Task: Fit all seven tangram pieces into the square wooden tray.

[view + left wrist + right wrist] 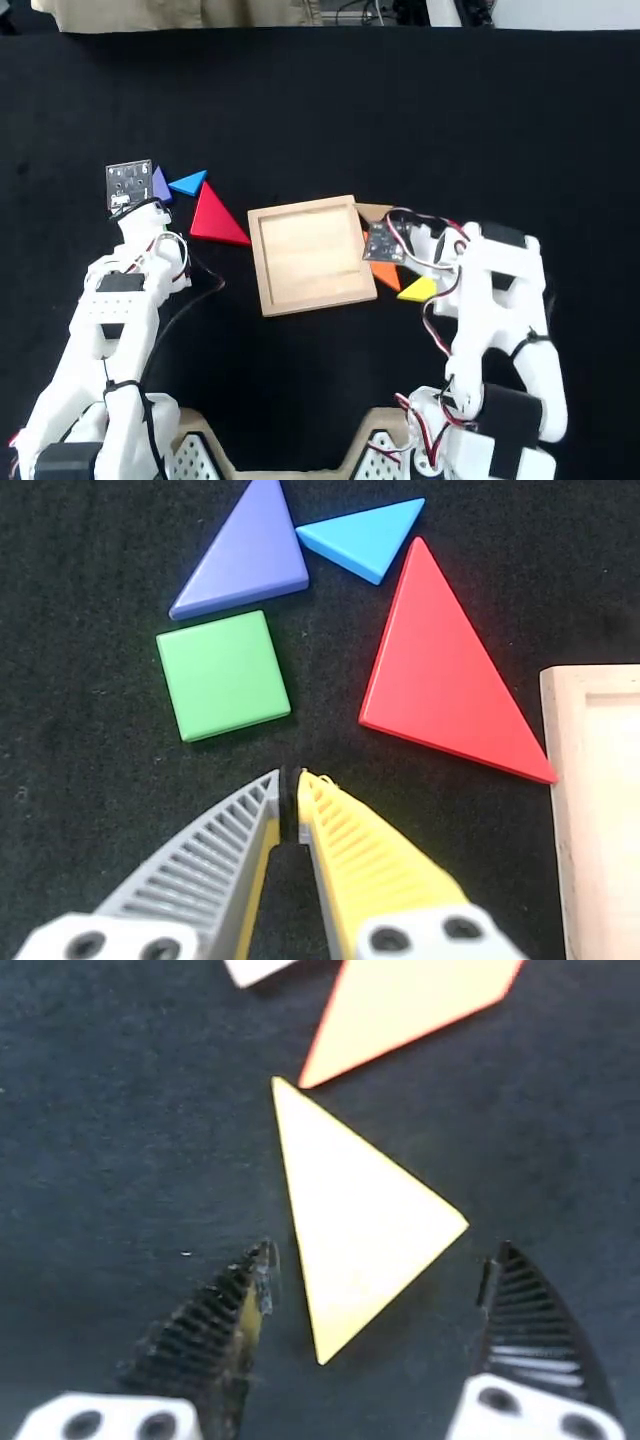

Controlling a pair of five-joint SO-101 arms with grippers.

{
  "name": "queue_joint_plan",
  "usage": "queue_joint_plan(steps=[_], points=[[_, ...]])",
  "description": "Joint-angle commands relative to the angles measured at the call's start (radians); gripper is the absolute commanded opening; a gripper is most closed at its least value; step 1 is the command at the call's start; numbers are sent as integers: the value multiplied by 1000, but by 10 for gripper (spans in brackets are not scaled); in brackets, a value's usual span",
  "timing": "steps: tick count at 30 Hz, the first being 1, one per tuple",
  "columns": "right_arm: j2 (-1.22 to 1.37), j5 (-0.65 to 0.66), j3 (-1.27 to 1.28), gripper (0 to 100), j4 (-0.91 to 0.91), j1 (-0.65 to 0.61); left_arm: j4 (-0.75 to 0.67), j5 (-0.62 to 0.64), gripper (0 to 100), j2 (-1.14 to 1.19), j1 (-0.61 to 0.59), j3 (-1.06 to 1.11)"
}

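On the table beside the tray (266, 262), right arm's side, the right gripper (385, 1255) hangs spread and empty, the yellow triangle (345, 1210) lying between its jaws.

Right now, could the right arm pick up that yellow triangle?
Probably yes. The right gripper is open, with one finger on either side of the yellow triangle. The triangle lies flat on the black table with nothing on top of it.

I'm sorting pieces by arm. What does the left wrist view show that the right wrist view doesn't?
Left wrist view: green square, purple triangle, blue triangle, red triangle, the left tool shut. Right wrist view: yellow triangle, part of an orange piece, the right tool open astride the yellow triangle. Both: the black table, a corner of the tray.
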Motion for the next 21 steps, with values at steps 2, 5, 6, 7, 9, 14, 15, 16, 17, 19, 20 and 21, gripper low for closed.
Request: queue_joint_plan(steps=[2, 5, 6, 7, 9, 14, 15, 16, 17, 19, 20, 21], points=[[5, -11, -59, 327, -55, 18, -20, 5, 50, 0, 10, -7], [7, -9, -53, 338, -126, 20, -20, 5, 48, 0, 7, -5], [7, -6, -48, 358, -143, 25, -20, 5, 48, 0, 7, -2], [7, -3, -42, 381, -160, 34, -28, 5, 47, 0, 7, 2], [7, 41, -33, 404, -178, 46, -69, 5, 47, 0, 5, 22], [2, 176, 8, 397, -176, 44, -104, 5, 47, 0, 4, 39], [-1, 189, 15, 397, -175, 46, -106, 5, 47, 0, 4, 39], [-1, 198, 19, 397, -170, 46, -107, 5, 47, 0, 4, 39], [4, 212, 21, 397, -152, 46, -109, 5, 47, 0, 4, 39], [5, 258, 25, 397, -107, 43, -109, 5, 47, 0, 4, 39], [5, 284, 30, 397, -91, 43, -110, 5, 47, 0, 4, 38], [5, 299, 31, 397, -81, 41, -110, 5, 47, 0, 4, 38]])
